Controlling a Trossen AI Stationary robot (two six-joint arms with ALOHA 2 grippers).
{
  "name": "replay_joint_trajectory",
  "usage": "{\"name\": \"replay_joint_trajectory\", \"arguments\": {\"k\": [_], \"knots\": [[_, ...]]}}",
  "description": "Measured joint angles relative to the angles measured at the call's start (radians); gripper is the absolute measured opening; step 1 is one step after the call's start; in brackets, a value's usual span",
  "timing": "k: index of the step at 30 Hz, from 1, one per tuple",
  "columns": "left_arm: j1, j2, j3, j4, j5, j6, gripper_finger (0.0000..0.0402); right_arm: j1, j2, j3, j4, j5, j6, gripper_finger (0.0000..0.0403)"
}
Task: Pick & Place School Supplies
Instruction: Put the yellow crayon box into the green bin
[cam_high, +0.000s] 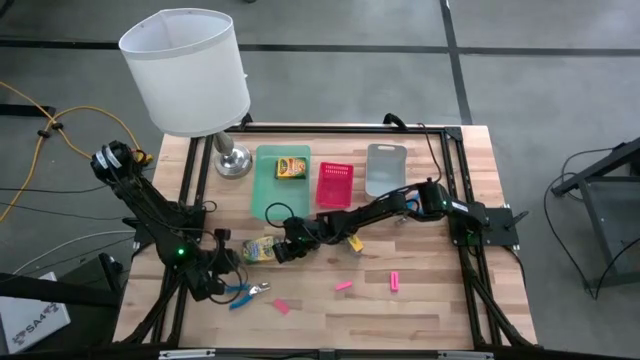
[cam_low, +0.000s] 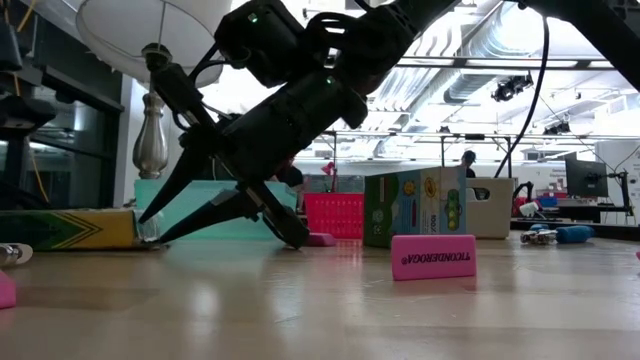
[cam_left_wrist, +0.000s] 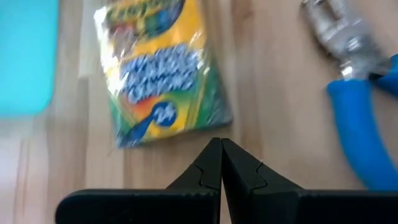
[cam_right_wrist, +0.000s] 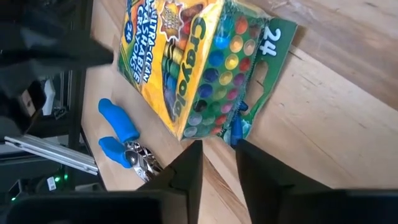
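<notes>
A pink eraser (cam_low: 433, 257) reading TICONDEROGA is standing on edge closest to the low camera, with another pink block (cam_low: 6, 289) peeking in at the frame's left edge.

Behind that, the right gripper (cam_high: 281, 250) is reaching way across the table and hovering right at a crayon box (cam_high: 259, 249) lying flat on the wood in front of the green tray (cam_high: 264, 195). In its wrist view the two fingers (cam_right_wrist: 184, 171) are sitting partly apart, with the box's end just ahead of the tips, and they're not holding anything as far as I can see.

The left gripper (cam_high: 222, 283) is moving near the front left of the table, fingers (cam_left_wrist: 208, 165) pinched fully together on nothing, pointing at that same crayon box (cam_left_wrist: 160, 68). The blue-handled pliers (cam_high: 244, 292) are lying just beside it.

Other stuff: a second crayon box (cam_high: 291, 167) is resting in the green tray, another box is standing upright near the pink tray (cam_high: 334, 183), and a few more pink erasers (cam_high: 395, 280) are lying scattered on the front half of the table (cam_high: 420, 320). The lamp (cam_high: 187, 70) is towering over the back left corner.
</notes>
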Motion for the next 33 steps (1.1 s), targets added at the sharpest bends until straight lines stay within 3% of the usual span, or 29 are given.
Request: {"name": "replay_joint_trajectory", "arguments": {"k": [9, 24, 33], "knots": [[0.000, 0.011, 0.000, -0.033, 0.012, -0.043, 0.0001, -0.002, 0.000, 0.000, -0.001, -0.007, 0.000, 0.0122], [0.001, 0.112, 0.000, 0.056, 0.011, 0.021, 0.0001, -0.002, 0.000, 0.001, -0.042, -0.006, 0.000, 0.0109], [0.057, 0.140, 0.000, 0.088, 0.010, 0.071, 0.0001, -0.002, 0.000, 0.001, -0.056, -0.005, 0.001, 0.0109]]}}
